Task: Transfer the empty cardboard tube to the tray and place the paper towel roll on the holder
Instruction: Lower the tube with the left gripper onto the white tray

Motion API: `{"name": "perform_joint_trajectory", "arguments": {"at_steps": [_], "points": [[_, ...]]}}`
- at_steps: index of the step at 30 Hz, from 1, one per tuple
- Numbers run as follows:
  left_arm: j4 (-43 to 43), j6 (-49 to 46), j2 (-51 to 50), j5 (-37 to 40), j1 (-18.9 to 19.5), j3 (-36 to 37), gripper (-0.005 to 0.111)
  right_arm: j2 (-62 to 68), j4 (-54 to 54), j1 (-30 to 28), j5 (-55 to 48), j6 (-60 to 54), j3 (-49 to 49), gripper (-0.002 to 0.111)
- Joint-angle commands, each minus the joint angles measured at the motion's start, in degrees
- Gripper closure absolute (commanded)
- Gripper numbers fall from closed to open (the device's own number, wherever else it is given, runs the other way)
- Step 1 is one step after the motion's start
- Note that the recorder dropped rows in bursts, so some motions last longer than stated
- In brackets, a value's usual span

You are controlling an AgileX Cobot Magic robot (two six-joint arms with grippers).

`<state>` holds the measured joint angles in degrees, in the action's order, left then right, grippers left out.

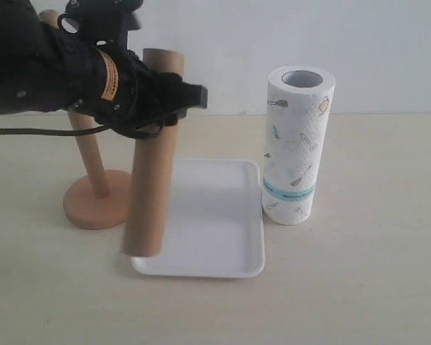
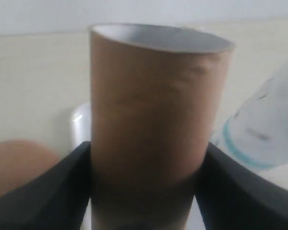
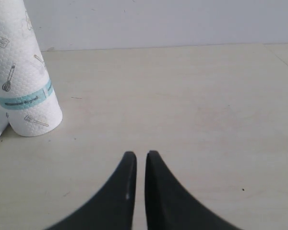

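Left hand [image 1: 161, 108] is pinching the empty cardboard tube [image 1: 149, 194] near its upper end, one black finger on each side of the brown wall. The tube is hanging almost upright, leaning slightly. Its lower end is sitting over the near left corner of the tray [image 1: 223, 223], though whether it is touching the white surface or hovering just above I cannot tell. Being hollow, it is probably very light and stiff along its length, but the thin wall would likely dent under a hard squeeze, so an upper-end hold like this one is looking sensible for tipping it flat. Over on the other side, the right hand [image 3: 139, 158] is hanging over the bare bench [image 1: 359, 273] with its fingers pressed together on nothing. Just beside the tray's right rim the paper towel roll [image 1: 296, 144] is standing on end, core opening upward. It is looking bulky, soft and light, best taken across its girth near the middle so that the core stays free. Its teal band is carrying dark print too small to read, and little utensil drawings are dotting the paper. Further back on the left, the holder [image 1: 97, 201] is standing with its rod partly hidden by the arm, whose orange sticker [image 1: 109, 77] is illegible.
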<state>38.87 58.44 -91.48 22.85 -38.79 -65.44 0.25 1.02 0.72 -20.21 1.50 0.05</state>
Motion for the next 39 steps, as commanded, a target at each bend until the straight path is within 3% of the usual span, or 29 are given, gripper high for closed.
{"name": "perform_joint_trajectory", "arguments": {"at_steps": [1, 3, 8, 18, 25, 39], "points": [[-25.19, -31.30, -3.17, 18.05, 1.82, -7.94, 0.103, -0.25, -0.16, -0.13, 0.58, -0.15, -0.05, 0.101], [-31.37, -37.29, -4.72, 20.53, 2.61, -11.62, 0.103, -0.25, -0.16, -0.13, 0.58, -0.15, -0.05, 0.101], [-34.29, -38.46, -8.52, 22.20, 2.85, -19.71, 0.103, -0.25, -0.16, -0.13, 0.58, -0.15, -0.05, 0.101], [-37.26, -39.35, -24.62, 47.08, 5.75, -41.73, 0.103, -0.25, -0.16, -0.13, 0.68, -0.15, -0.05, 0.101], [-58.04, -46.38, -33.06, 47.11, 10.34, -48.18, 0.103, -0.25, -0.16, -0.13, 0.68, -0.15, -0.05, 0.101], [-57.83, -44.11, -39.48, 42.40, 12.06, -49.85, 0.103, -0.25, -0.16, -0.13, 0.68, -0.15, -0.05, 0.101]]}}
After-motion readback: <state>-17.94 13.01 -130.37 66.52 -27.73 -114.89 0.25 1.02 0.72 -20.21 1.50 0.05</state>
